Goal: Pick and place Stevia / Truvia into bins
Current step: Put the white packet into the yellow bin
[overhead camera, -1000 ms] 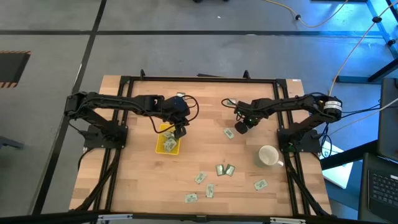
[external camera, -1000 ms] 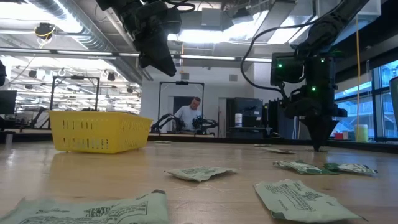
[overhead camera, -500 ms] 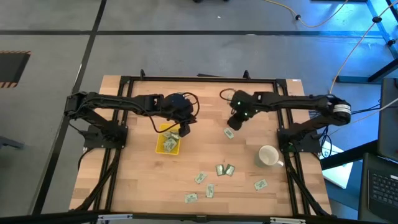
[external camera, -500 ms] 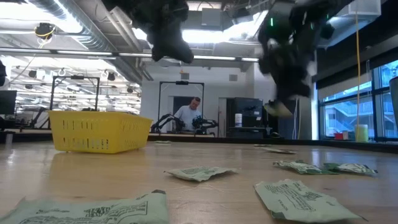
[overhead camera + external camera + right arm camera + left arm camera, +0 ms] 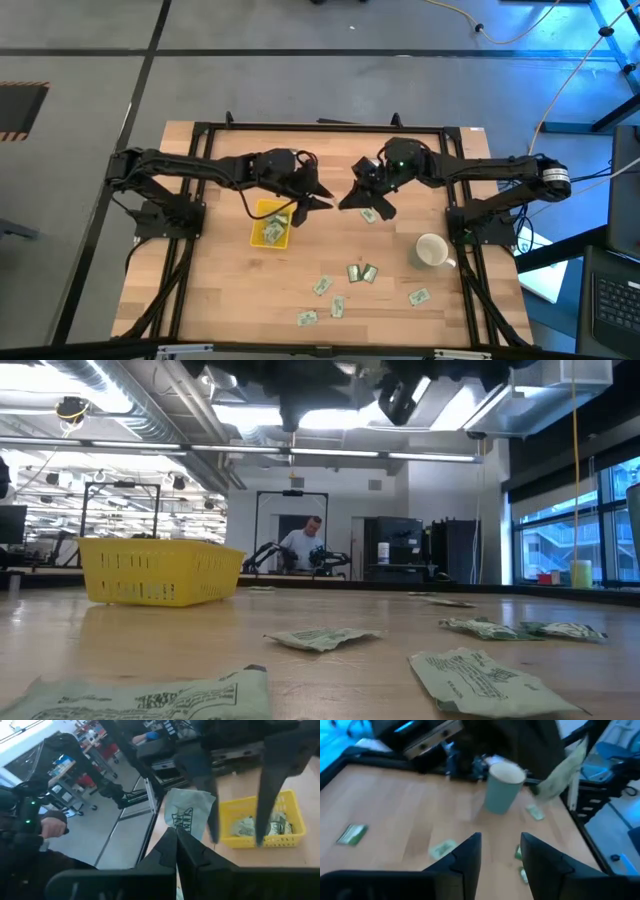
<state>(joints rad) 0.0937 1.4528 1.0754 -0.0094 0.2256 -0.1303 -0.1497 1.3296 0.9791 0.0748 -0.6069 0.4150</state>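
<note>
My right gripper [image 5: 176, 831] hangs above the table's middle [image 5: 350, 198], shut on a pale green and white Stevia sachet [image 5: 187, 812]. The sachet also shows in the left wrist view [image 5: 563, 767]. Facing it from the left, my left gripper [image 5: 500, 839] stands open [image 5: 320, 196], its two fingers on either side of empty air, a short way from the sachet. The yellow bin [image 5: 270, 225] lies below the left gripper and holds a few sachets [image 5: 260, 826]. Several more sachets [image 5: 360, 272] lie flat on the table. My right gripper pinches the sachet by its lower edge [image 5: 179, 826] between the two fingers. The fingers lie nearly level and point toward the table's left. The sachet stands out beyond the fingertips, lifted clear of the table.
A white mug [image 5: 432, 250] stands at the right, near the right arm's base. One sachet [image 5: 368, 213] lies just under the right gripper; others lie scattered toward the near edge [image 5: 322, 286]. A black frame [image 5: 320, 127] rims the table. A person sits far off in the room [image 5: 303, 543].
My right gripper has risen from the table with the sachet and gone toward the table's left, tipping from pointing down to nearly level. My left gripper has tipped up from over the bin to nearly level and moved a little toward the right gripper.
</note>
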